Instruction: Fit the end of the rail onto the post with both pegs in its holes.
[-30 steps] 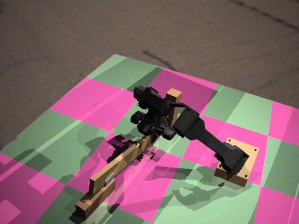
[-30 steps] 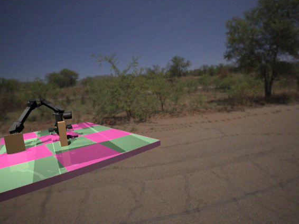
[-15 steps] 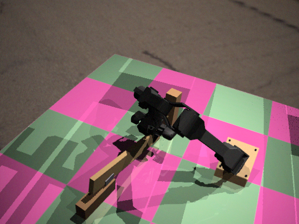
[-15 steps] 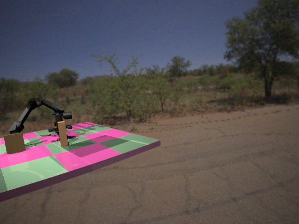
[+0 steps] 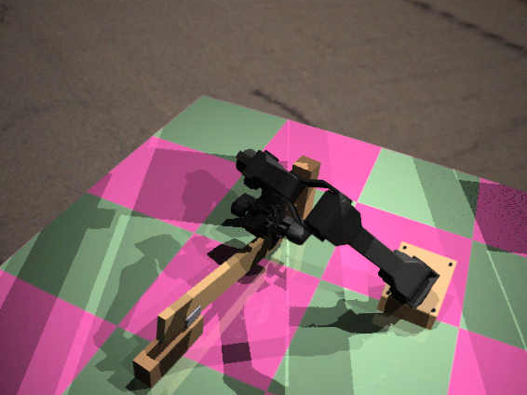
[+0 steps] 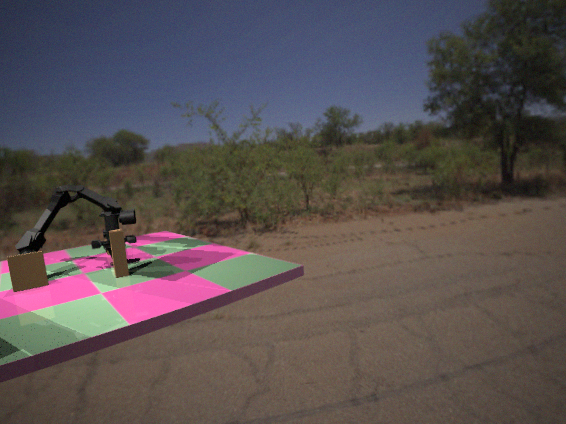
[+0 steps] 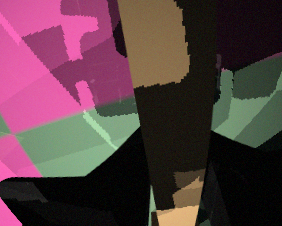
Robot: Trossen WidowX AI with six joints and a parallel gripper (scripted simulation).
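The wooden bed rail (image 5: pixel 223 277) (image 7: pixel 156 45) runs from the footboard block to my gripper. Its far end sits in the bracket (image 5: pixel 193 317) on the low footboard block (image 5: pixel 148 369). My gripper (image 5: pixel 270 238) (image 7: pixel 164 128) points down near the rail's other end and is shut on the rail, one finger on each side. The upright post (image 5: pixel 304 202) (image 6: pixel 119 255) stands just beyond the gripper. The gripper and arm hide the rail's near end, the pegs and the holes in the top view, so whether rail and post touch cannot be told. The exterior view shows the post's back.
The arm's base stands on a wooden block (image 5: pixel 442 275) (image 6: pixel 28 272) to the right in the top view. The forearm reaches over past the post. The table has a pink and green checkered top (image 5: pixel 410 363) (image 6: pixel 165 295) with patchy shadows; its edge lies behind the post.
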